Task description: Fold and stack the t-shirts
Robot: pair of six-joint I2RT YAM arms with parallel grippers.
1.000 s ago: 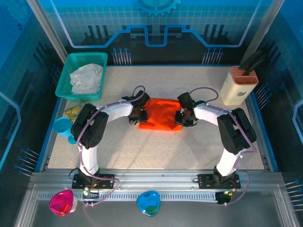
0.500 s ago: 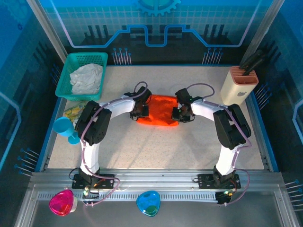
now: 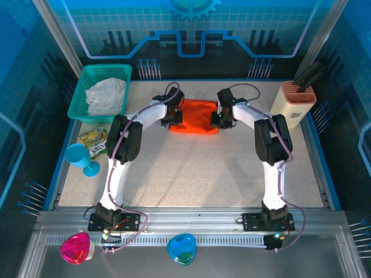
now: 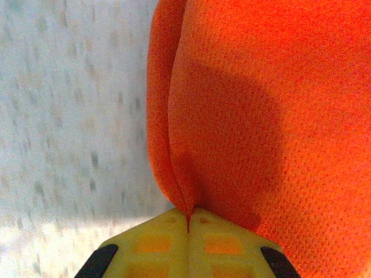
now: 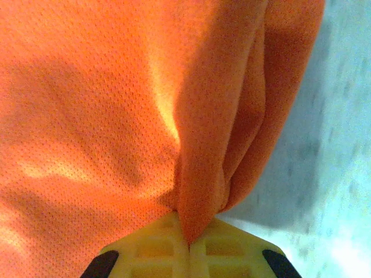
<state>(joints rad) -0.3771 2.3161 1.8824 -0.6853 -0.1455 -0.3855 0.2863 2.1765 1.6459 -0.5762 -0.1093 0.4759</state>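
Now the orange t-shirt [image 3: 195, 119] lies folded on the table [image 3: 203, 174], near the back middle. The L gripper [image 3: 173, 117] is pinched tight on the shirt's left edge & the R gripper [image 3: 219, 119] is pinched tight on its right edge. The whitish t-shirt [image 3: 106, 95] sits bunched up in the teal basket [image 3: 87, 72], back left.

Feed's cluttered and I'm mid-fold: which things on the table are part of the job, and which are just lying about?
Job:
- orange t-shirt, pinched at either side by the left fingers and right fingers

Lying about:
- whitish t-shirt, bunched in the basket
- teal basket
- beige holder
- blue goblet
- yellow packet
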